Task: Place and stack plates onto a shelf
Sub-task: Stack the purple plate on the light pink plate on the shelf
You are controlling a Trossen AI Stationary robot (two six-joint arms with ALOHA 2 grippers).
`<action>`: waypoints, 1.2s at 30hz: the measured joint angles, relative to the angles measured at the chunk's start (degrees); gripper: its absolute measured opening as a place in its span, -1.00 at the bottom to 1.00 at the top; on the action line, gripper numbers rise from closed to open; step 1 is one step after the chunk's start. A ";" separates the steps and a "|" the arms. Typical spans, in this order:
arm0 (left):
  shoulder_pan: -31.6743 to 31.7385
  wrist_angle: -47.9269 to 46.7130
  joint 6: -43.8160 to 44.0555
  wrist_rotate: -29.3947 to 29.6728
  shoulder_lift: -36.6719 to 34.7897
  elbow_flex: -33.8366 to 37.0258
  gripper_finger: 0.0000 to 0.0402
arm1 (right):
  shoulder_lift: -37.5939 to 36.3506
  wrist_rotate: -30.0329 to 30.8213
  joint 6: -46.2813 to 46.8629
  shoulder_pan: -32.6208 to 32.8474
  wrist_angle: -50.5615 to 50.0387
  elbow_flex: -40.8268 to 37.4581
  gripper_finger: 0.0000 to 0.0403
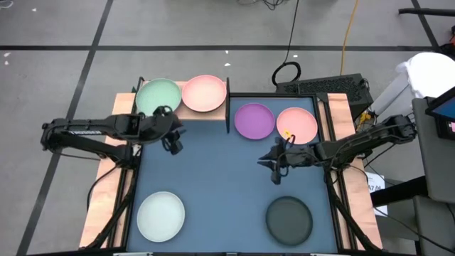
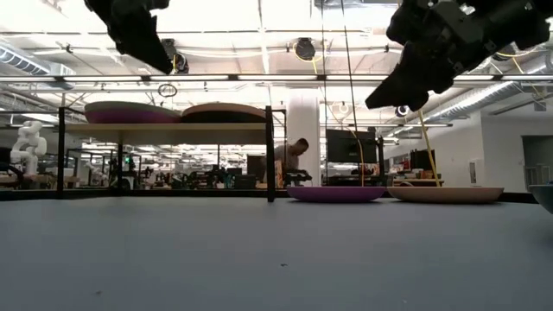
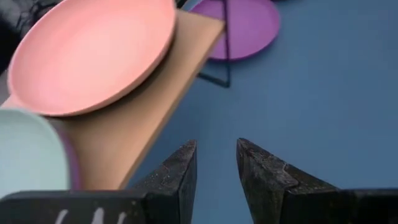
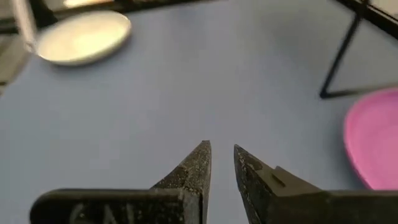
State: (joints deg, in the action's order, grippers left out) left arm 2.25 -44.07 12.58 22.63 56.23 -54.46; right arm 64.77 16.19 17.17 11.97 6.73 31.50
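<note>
While both arms hang above the table (image 1: 227,178), the high view shows two plates on the shelf (image 1: 186,110); four remain below.

From its wrist, the left tool (image 3: 216,163) is narrow and empty, the right tool (image 4: 221,163) likewise.

Each plate looks light, stiff, smooth: pinch the raised rim.

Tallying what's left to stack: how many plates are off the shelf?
4: a purple plate and pink plate at the far right, whitish plate near left, black plate near right. Stacked ones may hide.

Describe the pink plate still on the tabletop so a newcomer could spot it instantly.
Start at the light-wood shelf at the table's far edge. To its right two plates lie flat on the blue-grey tabletop, the purple plate first. The pink plate is next, nearest the right rail, beside the right end effector.
</note>
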 joint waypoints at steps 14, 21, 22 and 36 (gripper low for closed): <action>-10.80 0.91 4.93 4.47 0.00 0.01 -0.40 | 0.00 1.85 1.21 -4.49 -17.06 6.85 -0.72; -14.63 0.87 7.72 4.57 0.00 0.02 -0.40 | 0.00 1.98 -1.56 -10.70 -22.89 9.47 -0.72; -15.31 0.87 8.38 4.57 0.00 0.00 -0.40 | 0.00 1.95 -2.48 -11.64 -22.89 9.47 -0.72; -25.09 4.39 15.02 9.05 0.00 4.68 -0.40 | 3.74 1.25 -22.62 -20.59 -22.53 9.49 -0.72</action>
State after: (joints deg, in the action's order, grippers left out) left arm -22.84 -39.68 27.59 31.68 56.23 -49.78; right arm 68.51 17.45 -5.45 -8.63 -15.79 40.99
